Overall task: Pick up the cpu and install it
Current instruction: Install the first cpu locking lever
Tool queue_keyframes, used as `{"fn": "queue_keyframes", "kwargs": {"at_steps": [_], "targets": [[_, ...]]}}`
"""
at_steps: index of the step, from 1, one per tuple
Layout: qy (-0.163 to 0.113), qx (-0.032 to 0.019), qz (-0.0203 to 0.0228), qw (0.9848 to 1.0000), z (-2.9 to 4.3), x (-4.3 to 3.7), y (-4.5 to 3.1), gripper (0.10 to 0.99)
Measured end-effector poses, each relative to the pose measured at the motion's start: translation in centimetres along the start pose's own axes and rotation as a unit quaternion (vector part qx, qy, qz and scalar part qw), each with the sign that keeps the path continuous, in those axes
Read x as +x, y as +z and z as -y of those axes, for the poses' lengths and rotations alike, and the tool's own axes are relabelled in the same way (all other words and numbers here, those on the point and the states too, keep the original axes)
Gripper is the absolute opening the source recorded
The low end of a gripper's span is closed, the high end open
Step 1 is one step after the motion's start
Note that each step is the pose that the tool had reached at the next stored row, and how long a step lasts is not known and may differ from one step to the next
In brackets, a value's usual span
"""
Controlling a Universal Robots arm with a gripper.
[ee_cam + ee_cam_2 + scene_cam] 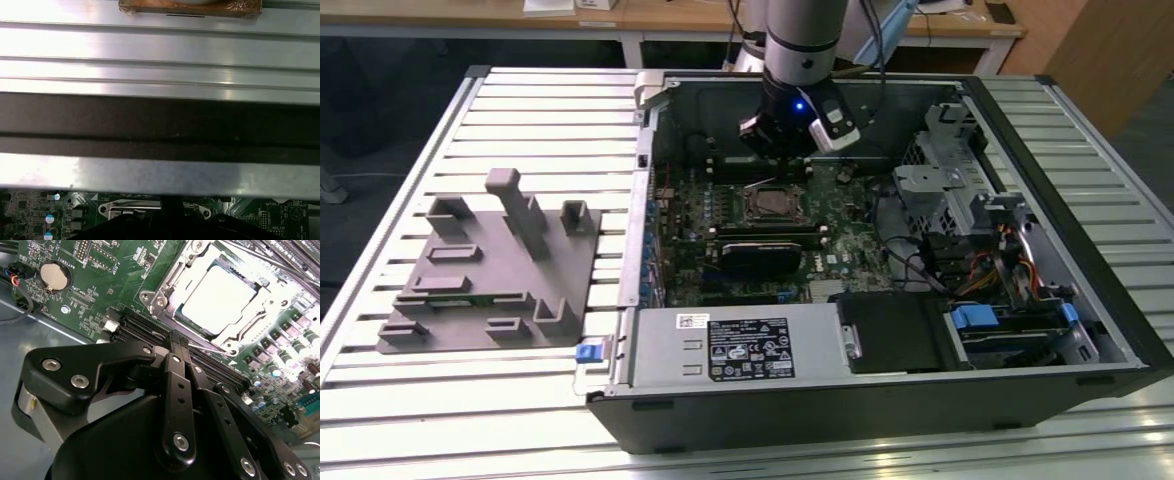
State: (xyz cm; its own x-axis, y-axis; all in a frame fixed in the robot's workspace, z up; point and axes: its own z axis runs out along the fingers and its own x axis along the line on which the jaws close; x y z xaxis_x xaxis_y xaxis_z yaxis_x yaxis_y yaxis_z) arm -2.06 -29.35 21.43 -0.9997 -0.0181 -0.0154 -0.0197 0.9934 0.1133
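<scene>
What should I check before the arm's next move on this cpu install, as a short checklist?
1. Cpu lies within the socket frame: ok.
2. Cpu fully flat in it: cannot tell.
3. Gripper off the cpu: ok, it sits beside the socket over the memory slots.
4. Gripper empty: ok.
5. Tray outside the case: ok, at the exterior view's left.

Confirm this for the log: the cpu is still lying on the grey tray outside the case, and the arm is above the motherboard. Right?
Not quite. The cpu is not on the grey tray; in the second wrist view its pale metal top sits inside the socket frame on the motherboard. The arm being above the motherboard is correct, as the exterior view shows.
</scene>
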Motion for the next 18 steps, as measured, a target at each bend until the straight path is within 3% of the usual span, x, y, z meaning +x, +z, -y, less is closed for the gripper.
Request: {"fn": "queue_keyframes", "kwargs": {"at_steps": [18], "targets": [[0.0, 0.0, -0.0004, 1.0, 0.18, -0.45, 1.52, 0.106]]}}
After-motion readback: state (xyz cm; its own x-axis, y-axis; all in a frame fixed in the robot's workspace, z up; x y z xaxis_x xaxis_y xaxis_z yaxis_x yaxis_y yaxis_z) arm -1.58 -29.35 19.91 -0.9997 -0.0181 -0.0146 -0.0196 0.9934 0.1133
